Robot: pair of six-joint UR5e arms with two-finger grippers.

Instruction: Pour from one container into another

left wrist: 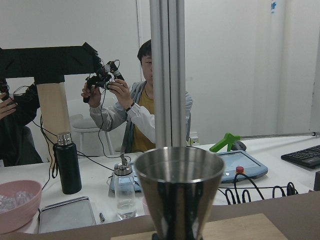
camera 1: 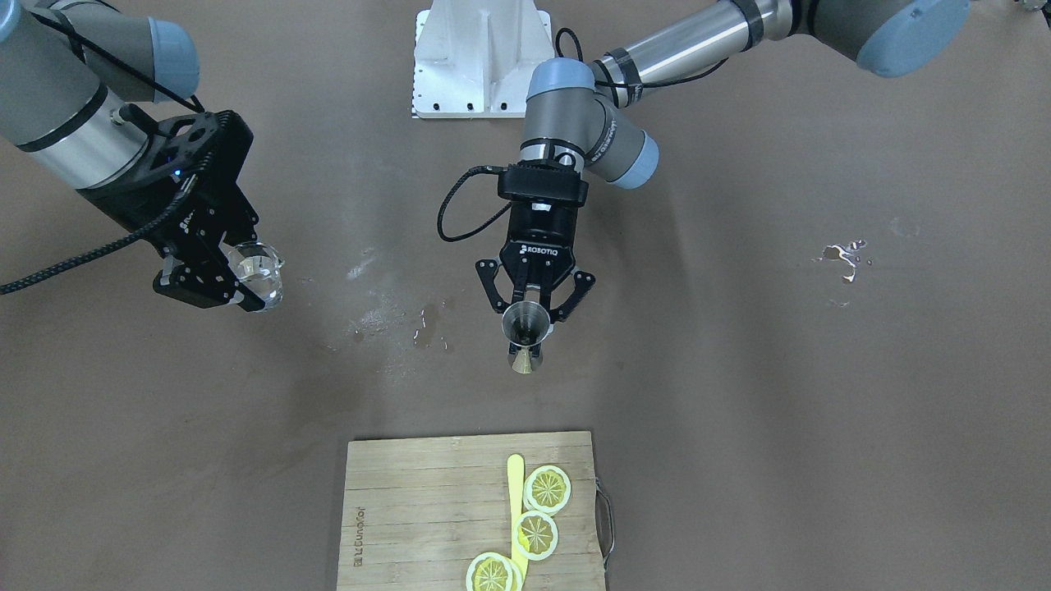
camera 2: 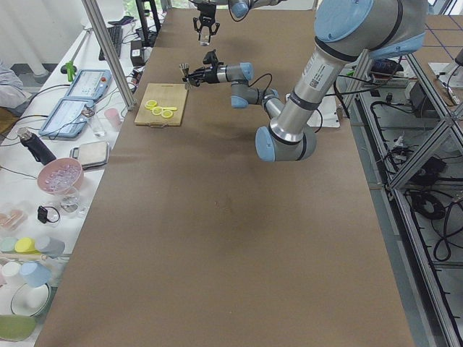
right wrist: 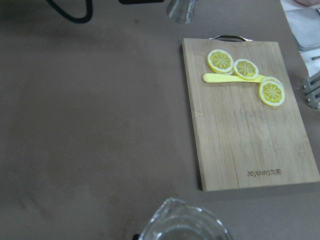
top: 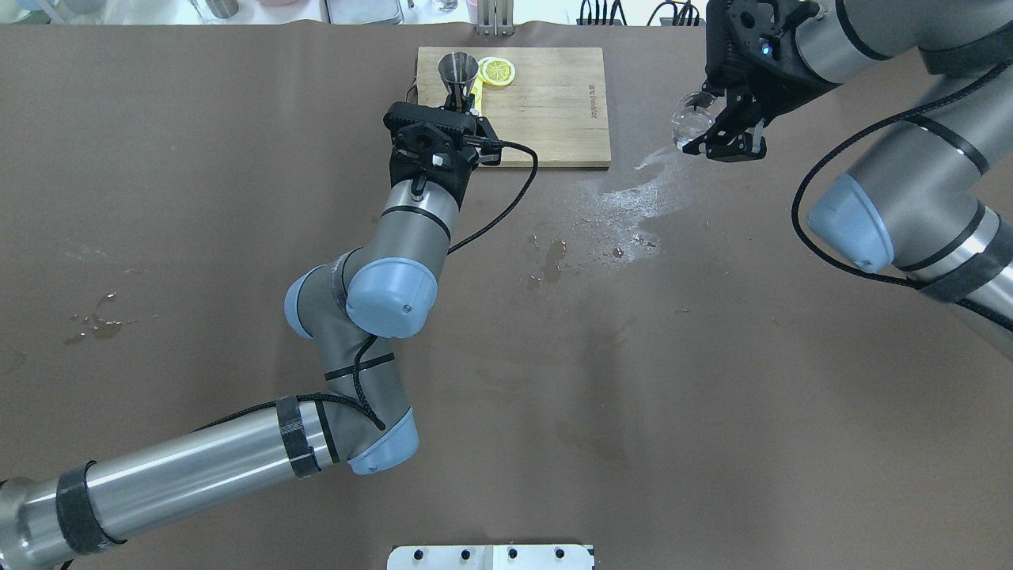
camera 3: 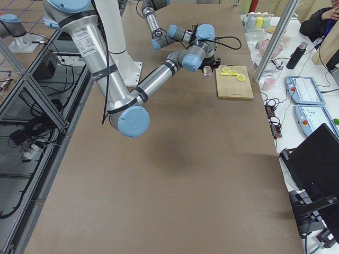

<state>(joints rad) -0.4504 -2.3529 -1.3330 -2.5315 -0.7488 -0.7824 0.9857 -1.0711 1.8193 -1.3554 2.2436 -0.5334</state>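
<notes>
The silver hourglass jigger (camera 1: 526,332) hangs above the brown table just short of the cutting board, mouth up. My left gripper (camera 1: 530,328) is shut on its narrow waist. It fills the bottom of the left wrist view as jigger (left wrist: 179,192) and stands over the board's near corner as jigger (top: 458,73). The small clear glass cup (camera 1: 259,275) is off to the side, well apart from the jigger, with my right gripper (camera 1: 238,283) shut on it. Its rim shows as glass cup (right wrist: 182,224), and it also appears as glass cup (top: 690,119). Whether it holds liquid I cannot tell.
A wooden cutting board (camera 1: 427,509) carries lemon slices (camera 1: 547,488) and a yellow knife (camera 1: 516,492). Wet spills (top: 625,198) mark the table between the arms, and a smaller spill (camera 1: 846,258) lies farther out. A person (left wrist: 142,115) sits beyond the table's far edge.
</notes>
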